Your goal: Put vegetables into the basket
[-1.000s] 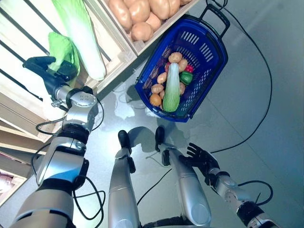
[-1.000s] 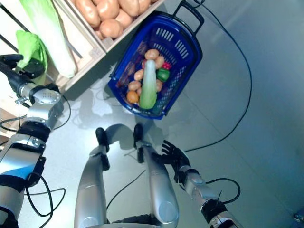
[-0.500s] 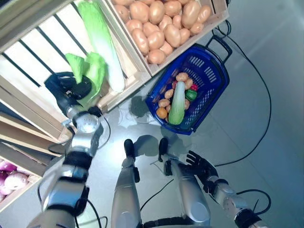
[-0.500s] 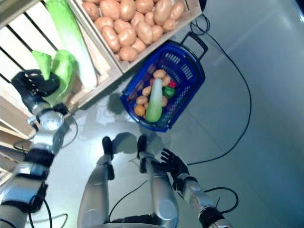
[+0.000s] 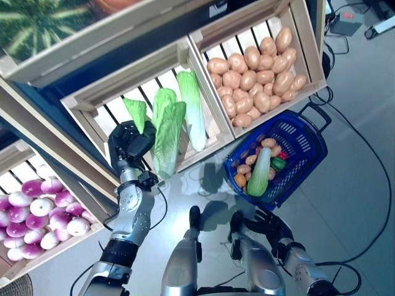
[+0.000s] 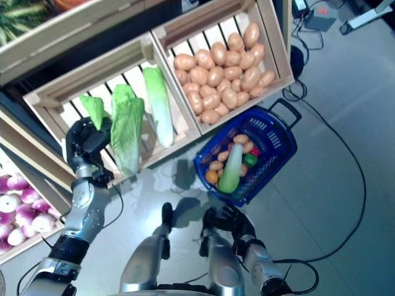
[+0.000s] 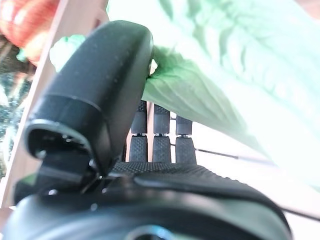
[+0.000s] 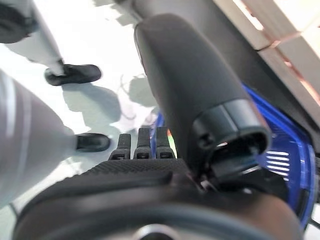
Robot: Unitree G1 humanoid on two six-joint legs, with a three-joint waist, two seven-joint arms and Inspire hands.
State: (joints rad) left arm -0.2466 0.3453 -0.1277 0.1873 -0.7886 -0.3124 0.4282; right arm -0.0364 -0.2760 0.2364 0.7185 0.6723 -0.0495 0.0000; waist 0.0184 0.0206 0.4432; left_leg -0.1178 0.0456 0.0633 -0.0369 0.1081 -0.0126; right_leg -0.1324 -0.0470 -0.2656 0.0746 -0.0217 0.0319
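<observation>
My left hand (image 5: 129,143) reaches into the wooden crate (image 5: 92,102) and is shut on a leafy green cabbage (image 5: 168,132), which hangs over the crate's front edge. In the left wrist view the thumb (image 7: 100,75) presses on the green leaf (image 7: 210,75) with the fingers curled behind it. A second, paler cabbage (image 5: 192,111) lies in the same crate. The blue basket (image 5: 305,139) stands on the floor to the right; it holds a long pale-green vegetable (image 5: 259,172), potatoes and a green pepper. My right hand (image 5: 271,223) hangs low and open, just below the basket.
A crate of potatoes (image 5: 253,68) sits right of the cabbage crate, above the basket. Purple-white bulbs (image 5: 37,213) fill a lower crate at the left. A watermelon (image 5: 37,21) shows at the top left. Black cables run over the grey floor at the right.
The whole picture has shifted, so the camera has moved and more of the shelves shows. My left hand keeps hold of the leafy cabbage. The right hand stays low.
</observation>
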